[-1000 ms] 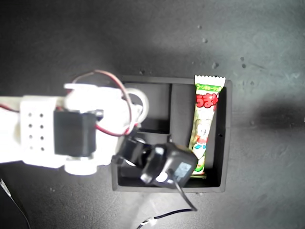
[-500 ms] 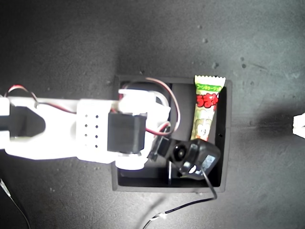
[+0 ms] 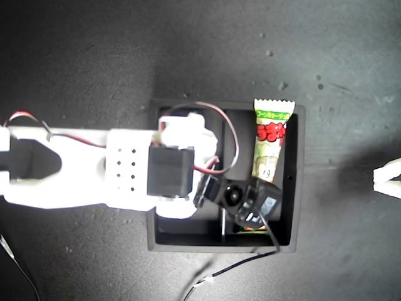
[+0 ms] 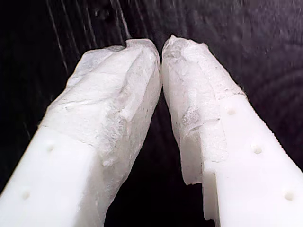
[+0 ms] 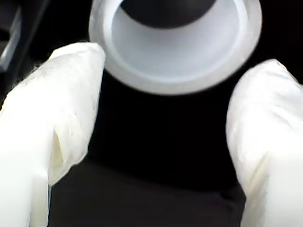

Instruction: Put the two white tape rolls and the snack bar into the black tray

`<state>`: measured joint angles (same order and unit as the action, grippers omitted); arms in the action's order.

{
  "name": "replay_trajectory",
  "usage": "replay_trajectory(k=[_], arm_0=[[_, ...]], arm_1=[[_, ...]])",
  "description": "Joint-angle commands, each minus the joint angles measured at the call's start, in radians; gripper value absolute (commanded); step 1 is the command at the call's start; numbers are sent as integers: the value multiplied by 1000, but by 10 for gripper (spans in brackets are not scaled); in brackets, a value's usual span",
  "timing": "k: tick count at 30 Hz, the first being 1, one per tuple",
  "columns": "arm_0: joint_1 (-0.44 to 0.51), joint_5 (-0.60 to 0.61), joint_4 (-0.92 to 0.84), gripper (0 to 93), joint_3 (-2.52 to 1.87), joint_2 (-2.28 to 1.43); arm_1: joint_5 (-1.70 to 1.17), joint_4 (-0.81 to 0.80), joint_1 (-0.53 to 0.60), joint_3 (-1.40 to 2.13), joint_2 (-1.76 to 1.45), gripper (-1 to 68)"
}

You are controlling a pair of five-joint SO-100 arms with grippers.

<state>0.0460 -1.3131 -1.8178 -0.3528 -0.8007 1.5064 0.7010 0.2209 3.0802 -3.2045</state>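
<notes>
Second wrist view: a white tape roll [image 5: 175,45] lies on a black floor, probably the black tray [image 3: 294,182], just beyond my second tool [image 5: 163,109], whose jaws are spread and hold nothing. In the exterior view the snack bar [image 3: 270,141] lies in the tray's long compartment, beside the arm reaching in. My first tool [image 4: 162,49] hangs over the dark worktop [image 4: 246,42], tips nearly touching, empty.

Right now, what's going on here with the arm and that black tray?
My second end effector hangs open over the black tray, a white tape roll lying just ahead of its fingers. The snack bar already lies in the tray's long compartment. My first end effector is shut on nothing, away over the dark surface.
</notes>
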Motion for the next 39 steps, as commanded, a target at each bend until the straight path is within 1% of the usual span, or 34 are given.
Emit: replay_trajectory(k=[1,2,3,6,9,11,12,15,18,21,22,24,25,27,30,32,35,39], arm_0=[[-32,32,-18,58,-158,-342],[-41,37,-18,13,-239,-434],[-49,43,-17,0,-333,-531],[-71,52,8,0,-635,-804],[-91,57,138,0,-1042,-1104],[-101,61,239,0,-1312,-1299],[-109,55,282,0,-1437,-1385],[-129,49,399,0,-1763,-1614],[-150,71,495,0,-2022,-1809],[-160,77,529,0,-2172,-1916],[-161,75,535,-1,-2206,-1930],[-156,67,549,-1,-2260,-1948],[-153,61,555,-1,-2284,-1962],[-147,54,561,-1,-2332,-2014],[-124,28,560,-1,-2434,-2168],[-109,21,548,-1,-2514,-2319],[-94,25,472,-1,-2608,-2588],[-78,23,505,-1,-2660,-2586]], arm_1=[[-75,21,2,43,-9,-4],[-106,37,-2,43,-9,-4],[-138,49,-6,43,-9,-4],[-172,126,-32,43,-9,-4],[-173,255,-63,43,-9,-3],[-107,385,-84,44,-9,-3],[-81,423,-84,44,-9,-3],[-67,443,-64,44,-9,-2],[-129,437,-72,44,-9,24],[-160,434,-57,44,-9,52],[-161,437,-57,44,-9,50],[-156,446,-80,44,-9,3],[-156,449,-87,44,-9,-3],[-152,465,-84,44,-9,-5],[-104,538,-100,44,-9,-6],[-100,535,-98,44,-9,-6],[-106,532,-98,44,-9,-4],[-117,509,-72,44,-9,-2]])
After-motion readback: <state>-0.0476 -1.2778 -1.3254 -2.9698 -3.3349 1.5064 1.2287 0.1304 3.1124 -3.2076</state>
